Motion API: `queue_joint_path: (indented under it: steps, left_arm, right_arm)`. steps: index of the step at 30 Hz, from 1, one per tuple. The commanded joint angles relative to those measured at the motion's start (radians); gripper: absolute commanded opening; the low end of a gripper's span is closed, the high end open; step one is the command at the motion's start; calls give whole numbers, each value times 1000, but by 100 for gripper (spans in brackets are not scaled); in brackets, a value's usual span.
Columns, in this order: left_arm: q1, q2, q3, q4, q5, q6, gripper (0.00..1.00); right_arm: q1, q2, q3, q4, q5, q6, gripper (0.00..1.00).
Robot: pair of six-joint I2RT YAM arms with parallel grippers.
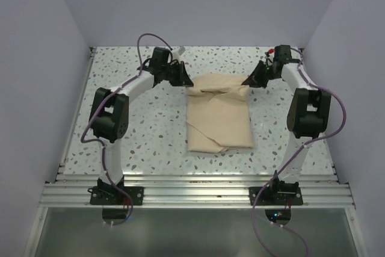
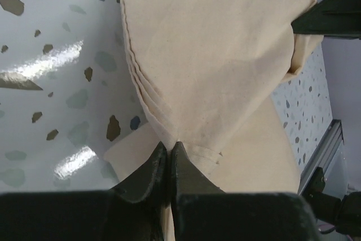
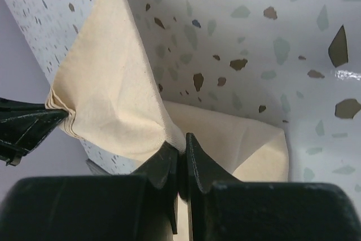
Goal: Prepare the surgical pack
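Observation:
The surgical pack shows as a tan cloth sheet (image 1: 219, 118), folded into a bundle at the middle of the speckled table (image 1: 138, 136). My left gripper (image 1: 184, 80) is shut on the cloth's far left corner, and my right gripper (image 1: 248, 80) is shut on its far right corner. The stretch between them is lifted and slack. In the left wrist view several cloth layers (image 2: 214, 66) fan out from my shut left gripper (image 2: 170, 146), with the right gripper's tip (image 2: 327, 18) at the far corner. In the right wrist view the cloth (image 3: 107, 94) runs from my right gripper (image 3: 181, 142) to the left gripper (image 3: 28, 125).
Pale walls (image 1: 42, 58) close in the table on the left, right and back. An aluminium rail (image 1: 192, 192) runs along the near edge, with both arm bases bolted to it. Cables loop off each arm.

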Motion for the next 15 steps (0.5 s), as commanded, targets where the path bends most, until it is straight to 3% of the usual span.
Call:
queue_joint_path:
  steps: [1, 15]
  left_arm:
    - [-20, -140, -74, -74, 32, 86, 0]
    - [-155, -365, -306, -171, 8, 134, 0]
  right_arm:
    - [-2, -115, -6, -136, 21, -107, 0]
    - [3, -302, -262, -181, 18, -124, 0]
